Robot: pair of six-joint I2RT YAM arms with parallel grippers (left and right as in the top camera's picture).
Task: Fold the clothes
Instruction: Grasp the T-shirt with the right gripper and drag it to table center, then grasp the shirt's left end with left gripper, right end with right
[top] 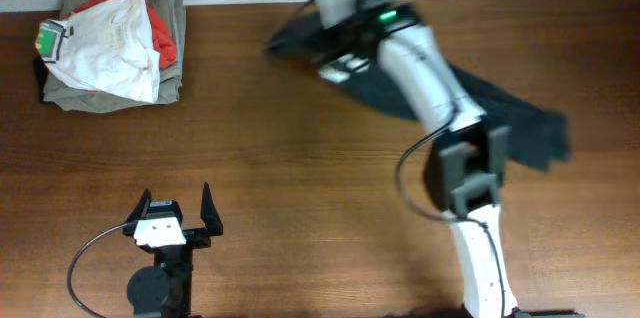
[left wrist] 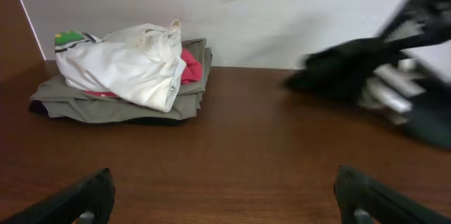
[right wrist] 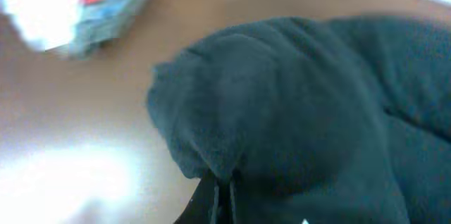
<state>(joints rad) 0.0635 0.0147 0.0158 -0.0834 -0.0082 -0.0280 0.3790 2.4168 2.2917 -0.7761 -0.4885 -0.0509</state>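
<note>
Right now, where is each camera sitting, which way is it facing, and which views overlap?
Overhead: above the table, looking straight down; left hand open, right arm stretched out, right hand at the black shirt.
Left wrist: low over the table, facing the wall, the folded stack and the shirt; its own fingers at the bottom corners.
Right wrist: close over the shirt, its own hand pinching the fabric.
Shared: all three show shirt and stack.
</note>
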